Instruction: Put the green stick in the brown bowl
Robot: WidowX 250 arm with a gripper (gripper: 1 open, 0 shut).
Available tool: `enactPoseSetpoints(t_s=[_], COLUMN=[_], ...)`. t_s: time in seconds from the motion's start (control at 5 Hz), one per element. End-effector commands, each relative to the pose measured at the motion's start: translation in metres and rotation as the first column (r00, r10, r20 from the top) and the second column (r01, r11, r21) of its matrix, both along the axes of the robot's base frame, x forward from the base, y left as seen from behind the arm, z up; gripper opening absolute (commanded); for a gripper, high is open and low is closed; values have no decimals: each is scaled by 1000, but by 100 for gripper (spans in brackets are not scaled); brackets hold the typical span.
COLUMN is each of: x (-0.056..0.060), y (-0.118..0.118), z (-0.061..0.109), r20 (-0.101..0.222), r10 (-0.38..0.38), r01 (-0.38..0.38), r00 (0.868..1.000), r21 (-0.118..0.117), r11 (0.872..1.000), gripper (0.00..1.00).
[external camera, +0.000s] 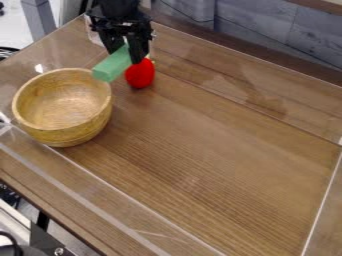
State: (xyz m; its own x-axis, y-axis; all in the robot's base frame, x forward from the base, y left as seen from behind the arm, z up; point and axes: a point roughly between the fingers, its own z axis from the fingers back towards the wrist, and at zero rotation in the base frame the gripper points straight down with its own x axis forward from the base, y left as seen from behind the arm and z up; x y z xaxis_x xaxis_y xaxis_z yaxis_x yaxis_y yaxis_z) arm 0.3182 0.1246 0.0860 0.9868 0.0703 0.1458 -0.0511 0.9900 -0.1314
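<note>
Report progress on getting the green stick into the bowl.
Done: the gripper has the stick off the table, tilted, beside the red fruit. In hand: carrying it; it hangs just beyond the bowl's far rim. Left: move over the bowl, which holds nothing yet, and release.

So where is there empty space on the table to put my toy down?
The wide bare wood right of the brown bowl and below the red fruit, out to the table edges, is free. The back-left corner is crowded: the gripper holds the green stick there.
</note>
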Motion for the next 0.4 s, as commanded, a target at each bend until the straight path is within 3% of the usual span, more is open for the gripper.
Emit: enactPoseSetpoints(t_s=[0.0, 0.2], x=[7, -5], y=[-3, 14], z=[3, 7], r20=[37, 42], r10=[-21, -21], r01=[20, 20], r00=[999, 999], r21=[16, 19], r11=[1000, 1000], gripper=[0, 0])
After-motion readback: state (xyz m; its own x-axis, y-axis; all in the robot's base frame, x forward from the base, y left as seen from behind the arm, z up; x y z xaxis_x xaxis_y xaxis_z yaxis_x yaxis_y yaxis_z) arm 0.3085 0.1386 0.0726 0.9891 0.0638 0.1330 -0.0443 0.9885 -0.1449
